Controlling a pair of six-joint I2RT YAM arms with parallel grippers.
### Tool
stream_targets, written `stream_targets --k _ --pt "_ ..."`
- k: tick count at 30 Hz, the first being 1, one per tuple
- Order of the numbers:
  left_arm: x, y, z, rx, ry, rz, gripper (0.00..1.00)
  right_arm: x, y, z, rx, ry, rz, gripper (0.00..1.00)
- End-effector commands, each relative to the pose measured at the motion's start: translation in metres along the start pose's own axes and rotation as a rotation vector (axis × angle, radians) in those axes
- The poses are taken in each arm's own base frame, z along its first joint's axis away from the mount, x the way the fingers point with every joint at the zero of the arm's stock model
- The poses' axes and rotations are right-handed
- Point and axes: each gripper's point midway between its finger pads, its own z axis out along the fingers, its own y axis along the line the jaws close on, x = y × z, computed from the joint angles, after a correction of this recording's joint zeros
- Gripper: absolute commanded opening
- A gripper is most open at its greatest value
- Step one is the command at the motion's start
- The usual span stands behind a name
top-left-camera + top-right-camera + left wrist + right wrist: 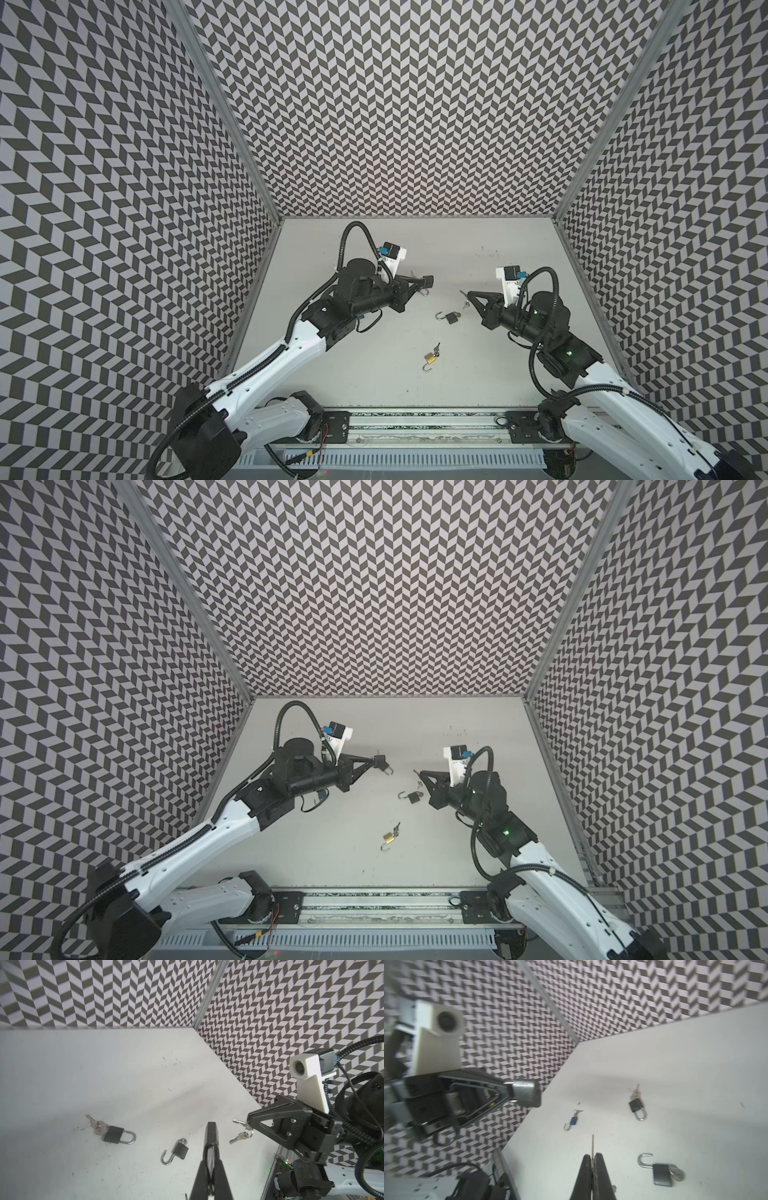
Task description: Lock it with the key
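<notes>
While lifted clear of the white table (332,374), clamped tight in the left claw (420,282): a dark padlock (526,1093), silver loop (424,292) between the fingers. Found behind the gold padlock (431,357), toward the back wall (415,124) and a touch to its left. Squeezed shut in the right claw (469,296): a small key (239,1121), poking out toward the dark padlock, with a second key (239,1136) dangling just under it. Found behind the gold padlock too, but off to its right. Tip facing tip, near yet not touching, with a strip of bare table between. Lying flat just behind the gold padlock and a little right: a black padlock (452,318) with loop swung open and a silver key (183,1142) stuck in. Gold padlock also flat, loop open, dark keys (436,347) at its back end. Even farther back, mostly hidden under the left claw in both top views: a shut padlock (113,1134), black too, loop pushed in, key bunch (97,1125) at its end. Lots of open table left of the gold padlock, right of it, and in front of it up to the metal rail (415,419). More bare room far behind it, up to the back wall. Zigzag side walls (124,249) standing right along the left and right table edges.
</notes>
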Motion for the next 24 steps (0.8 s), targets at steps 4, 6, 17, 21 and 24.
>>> stream_targets --k 4,6,17,21,24 --pt "-0.010 0.002 0.040 -0.020 0.012 -0.021 0.00 0.018 -0.081 0.005 0.291 -0.032 0.270 0.00" --pt "-0.009 0.005 0.054 -0.029 0.049 -0.011 0.00 0.022 -0.090 0.005 0.323 -0.046 0.287 0.00" --pt "-0.018 0.009 0.109 -0.042 0.116 0.014 0.00 0.038 -0.135 -0.009 0.505 -0.048 0.208 0.00" --pt "-0.017 0.015 0.117 -0.060 0.132 0.042 0.00 0.046 -0.147 -0.002 0.545 0.016 0.201 0.00" --pt "-0.014 0.022 0.116 -0.079 0.138 0.051 0.00 0.044 -0.146 0.007 0.514 0.027 0.193 0.00"
